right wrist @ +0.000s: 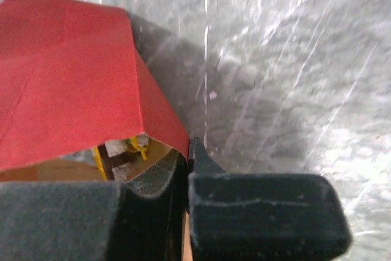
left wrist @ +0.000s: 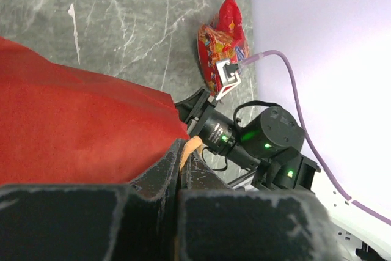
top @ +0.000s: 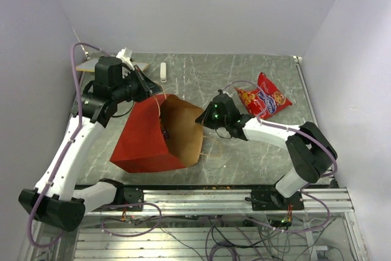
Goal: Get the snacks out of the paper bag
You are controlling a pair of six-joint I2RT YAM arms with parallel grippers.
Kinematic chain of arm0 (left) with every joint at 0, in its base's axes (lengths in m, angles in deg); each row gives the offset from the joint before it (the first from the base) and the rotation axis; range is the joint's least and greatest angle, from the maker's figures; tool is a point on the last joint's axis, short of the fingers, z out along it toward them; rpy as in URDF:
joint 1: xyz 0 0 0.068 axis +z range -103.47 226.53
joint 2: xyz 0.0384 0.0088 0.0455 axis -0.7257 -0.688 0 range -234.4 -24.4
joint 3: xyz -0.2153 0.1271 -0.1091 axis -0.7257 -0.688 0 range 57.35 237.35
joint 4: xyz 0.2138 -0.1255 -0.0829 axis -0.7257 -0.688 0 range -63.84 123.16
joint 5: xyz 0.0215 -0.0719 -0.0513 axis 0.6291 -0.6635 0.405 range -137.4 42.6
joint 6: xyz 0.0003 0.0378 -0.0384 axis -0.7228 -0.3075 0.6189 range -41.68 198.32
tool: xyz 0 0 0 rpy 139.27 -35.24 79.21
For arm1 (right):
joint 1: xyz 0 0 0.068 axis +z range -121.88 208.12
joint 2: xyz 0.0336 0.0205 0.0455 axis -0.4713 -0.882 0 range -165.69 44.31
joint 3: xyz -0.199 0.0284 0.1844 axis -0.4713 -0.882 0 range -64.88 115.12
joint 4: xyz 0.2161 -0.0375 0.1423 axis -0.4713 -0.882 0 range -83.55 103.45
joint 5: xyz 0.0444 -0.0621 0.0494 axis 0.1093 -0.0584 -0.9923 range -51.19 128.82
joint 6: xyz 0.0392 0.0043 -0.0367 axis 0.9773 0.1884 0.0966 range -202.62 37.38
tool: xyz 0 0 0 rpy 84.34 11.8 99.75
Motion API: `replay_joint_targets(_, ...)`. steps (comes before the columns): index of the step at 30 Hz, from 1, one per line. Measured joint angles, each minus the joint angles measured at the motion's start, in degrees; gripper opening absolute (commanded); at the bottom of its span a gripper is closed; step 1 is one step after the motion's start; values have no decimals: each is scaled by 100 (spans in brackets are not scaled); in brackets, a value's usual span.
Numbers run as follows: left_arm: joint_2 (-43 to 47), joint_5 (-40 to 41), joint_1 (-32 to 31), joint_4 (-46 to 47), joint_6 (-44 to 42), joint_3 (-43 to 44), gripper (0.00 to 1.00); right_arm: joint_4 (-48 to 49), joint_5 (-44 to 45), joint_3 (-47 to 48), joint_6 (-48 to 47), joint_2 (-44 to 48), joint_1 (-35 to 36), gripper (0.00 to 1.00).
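The paper bag (top: pixel 146 139), red outside and brown inside, lies on its side with its mouth open to the right. My left gripper (top: pixel 148 90) is shut on one of the bag's string handles; the tan handle shows between its fingers in the left wrist view (left wrist: pixel 184 150). My right gripper (top: pixel 204 118) is shut on the rim at the right side of the mouth (right wrist: pixel 187 151). Small yellow, white and brown packets (right wrist: pixel 122 148) show inside the bag, and a dark one (top: pixel 165 131) shows from above. The larger red chip bag (top: pixel 264 97) lies on the table to the right, outside the bag (left wrist: pixel 223 44).
A small white piece (top: pixel 163 71) and a tan board (top: pixel 101 64) lie at the back left of the grey marble table (top: pixel 244 145). A thin string handle (top: pixel 214 148) trails from the bag's mouth. Walls stand close on three sides.
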Motion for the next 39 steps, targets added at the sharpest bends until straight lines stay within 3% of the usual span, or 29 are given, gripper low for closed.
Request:
replay_joint_targets(7,-1189,-83,-114,315,-330,713,7,48,61,42,-90,31,-404,0)
replay_joint_targets(14,-2212,-122,-739,319,-793,1681,7,232,129,-457,-42,514,-391,0)
replay_joint_targets(18,-2068,-127,-984,284,-894,1451,7,249,144,-686,2,750,-223,0)
replay_joint_targets(26,-470,105,-1016,-549,-901,111,7,302,116,-938,87,1003,660,1)
replay_joint_targets(30,282,426,-1016,-1126,-859,-63,7,350,96,-922,68,957,1023,8)
replay_joint_targets(32,490,570,-1016,-1276,-802,-70,7,284,125,-914,-4,918,1121,18)
replay_joint_targets(36,496,713,-1016,-1357,-619,-70,7,-149,474,-914,-407,1054,1139,39)
replay_joint_targets(39,348,804,-1016,-1403,-522,-31,7,-584,793,-914,-1082,1506,1134,43)
